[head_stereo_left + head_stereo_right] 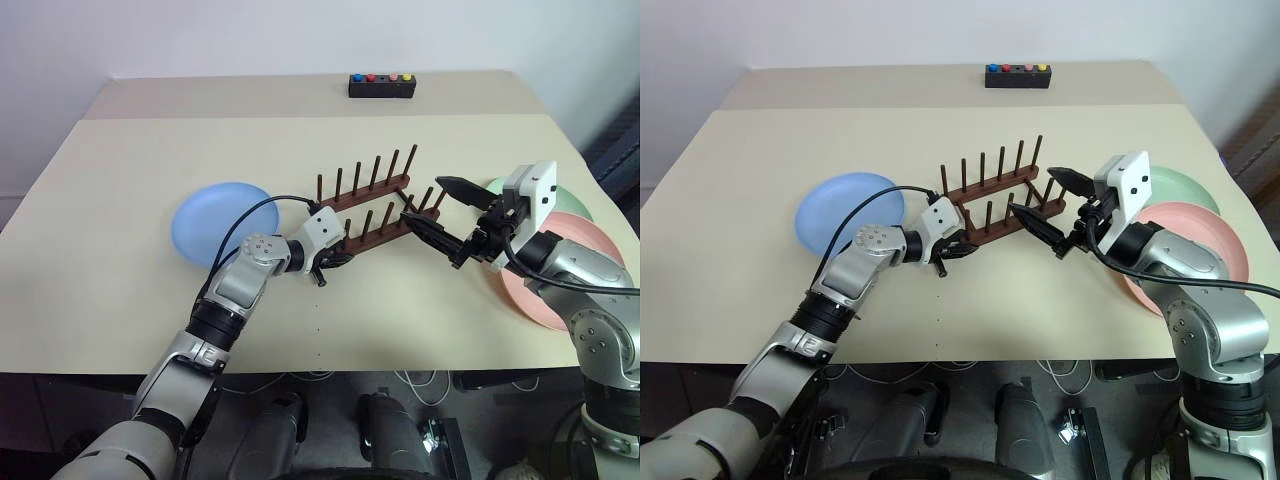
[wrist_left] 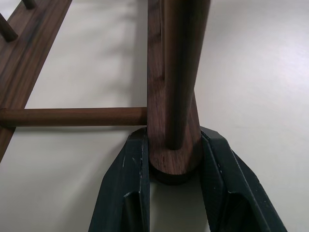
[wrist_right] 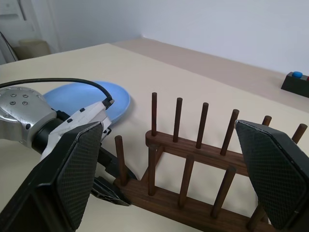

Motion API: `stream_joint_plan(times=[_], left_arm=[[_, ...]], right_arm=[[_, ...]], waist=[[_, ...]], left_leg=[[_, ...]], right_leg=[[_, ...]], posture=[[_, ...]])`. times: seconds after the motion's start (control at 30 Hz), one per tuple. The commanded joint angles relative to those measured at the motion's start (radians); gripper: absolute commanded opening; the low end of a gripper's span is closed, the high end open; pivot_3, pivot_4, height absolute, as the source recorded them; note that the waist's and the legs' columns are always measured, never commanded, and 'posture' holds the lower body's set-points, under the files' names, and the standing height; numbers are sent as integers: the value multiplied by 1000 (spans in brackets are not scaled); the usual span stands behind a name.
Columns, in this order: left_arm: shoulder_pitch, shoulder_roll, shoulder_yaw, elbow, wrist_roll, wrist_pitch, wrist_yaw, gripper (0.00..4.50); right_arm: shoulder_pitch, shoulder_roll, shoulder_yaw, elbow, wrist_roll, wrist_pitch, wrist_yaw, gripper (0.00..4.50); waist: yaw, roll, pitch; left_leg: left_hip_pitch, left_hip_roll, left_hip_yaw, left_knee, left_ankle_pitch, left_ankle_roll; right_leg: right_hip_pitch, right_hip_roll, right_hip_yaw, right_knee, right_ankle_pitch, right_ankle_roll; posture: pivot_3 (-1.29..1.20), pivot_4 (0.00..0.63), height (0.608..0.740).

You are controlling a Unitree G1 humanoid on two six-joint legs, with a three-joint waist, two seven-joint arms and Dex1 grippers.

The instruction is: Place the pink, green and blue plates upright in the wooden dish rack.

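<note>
The wooden dish rack (image 1: 375, 205) stands empty at the table's middle, pegs upright. My left gripper (image 1: 335, 262) is shut on the near-left end of its front rail (image 2: 174, 72), one finger on each side. The blue plate (image 1: 220, 220) lies flat to the rack's left, behind my left arm. Just off the rack's right end, my right gripper (image 1: 428, 205) hangs open above the table with nothing in it. The green plate (image 1: 1180, 188) and the pink plate (image 1: 1200, 235) lie at the right edge, partly hidden by my right arm, the pink one overlapping the green.
A small black box with coloured buttons (image 1: 382, 86) sits at the table's far edge. The beige table (image 1: 120, 300) has bare room in front of the rack and at the far left.
</note>
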Motion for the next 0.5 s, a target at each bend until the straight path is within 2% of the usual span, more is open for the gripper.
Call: stream_joint_plan(times=[0.03,0.3,0.4,0.5], left_arm=[[-23,13,35,-17,-8,-7,15,756],[-40,52,54,-50,-48,-63,-56,756],[-28,105,79,-88,-107,-138,-174,756],[-19,132,85,-93,-142,-193,-245,756]], right_arm=[[-13,-13,-25,-25,11,-16,6,4500],[26,-72,-96,-34,82,-7,94,4500],[111,-162,-176,-35,104,3,198,4500],[166,-207,-227,-40,137,12,243,4500]], waist=[[0,0,0],[10,0,0],[14,0,0],[12,0,0]], left_leg=[[0,0,0,0,0,0],[0,0,1,0,0,1],[-1,0,1,0,-1,2],[-1,0,2,1,-2,3]], right_leg=[[0,0,0,0,0,0],[0,0,0,0,0,0],[0,-1,0,-1,0,0],[0,-1,0,-2,1,1]], posture=[[0,150,740],[0,150,740],[0,150,740],[0,150,740]])
